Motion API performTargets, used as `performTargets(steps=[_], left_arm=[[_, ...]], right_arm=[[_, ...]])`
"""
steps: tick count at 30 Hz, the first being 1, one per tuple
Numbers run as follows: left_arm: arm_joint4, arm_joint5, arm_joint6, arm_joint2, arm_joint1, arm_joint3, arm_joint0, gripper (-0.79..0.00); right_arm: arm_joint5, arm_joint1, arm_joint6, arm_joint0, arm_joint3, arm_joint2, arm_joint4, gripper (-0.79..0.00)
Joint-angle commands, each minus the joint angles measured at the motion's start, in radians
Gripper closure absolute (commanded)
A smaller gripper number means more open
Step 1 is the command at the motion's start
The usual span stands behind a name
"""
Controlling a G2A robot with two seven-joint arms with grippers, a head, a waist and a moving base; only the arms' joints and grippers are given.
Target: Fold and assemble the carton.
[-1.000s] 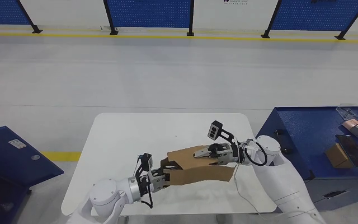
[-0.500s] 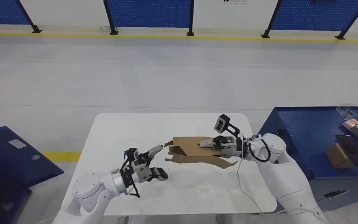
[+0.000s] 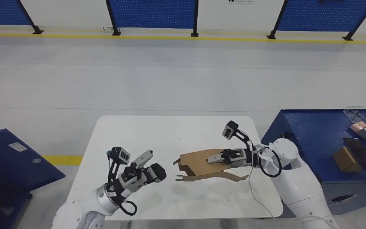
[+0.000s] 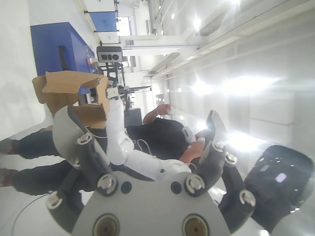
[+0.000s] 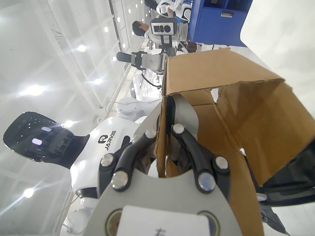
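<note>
one brown carton (image 3: 194, 165) is at the right half of the desk (image 3: 143, 134), half-opened, flaps loose. right end effector (image 3: 215, 158) is clamped on its upper wall, a finger each side of the cardboard. left end effector (image 3: 151, 165) hangs well apart, spread wide, empty. judgement: light, thin board, hinging at its creases, easily crushed or torn; best held by wall edges near a corner fold, not by loose flaps.

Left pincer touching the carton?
Apart. The top view shows a strip of bare table between the open left pincer and the carton.
</note>
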Motion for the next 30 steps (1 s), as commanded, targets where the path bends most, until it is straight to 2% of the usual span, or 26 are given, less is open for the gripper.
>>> performTargets(steps=[1,5,11,30], left_arm=[[0.060,0.010,0.023,0.041,-0.002,-0.006,-0.012,-0.785],[0.112,0.007,0.051,0.102,-0.006,-0.004,-0.038,-0.785],[0.125,0.012,0.058,0.141,-0.009,-0.004,-0.056,-0.785],[0.126,-0.003,0.061,0.162,-0.007,-0.026,-0.061,-0.785]], right_arm=[[0.000,0.001,0.017,0.000,-0.001,-0.005,-0.004,0.000],[0.002,0.003,0.029,-0.003,-0.004,-0.019,-0.014,0.000],[0.007,0.003,0.031,0.001,0.000,-0.034,-0.014,0.000],[0.009,0.000,0.019,0.023,0.005,-0.099,-0.047,0.000]])
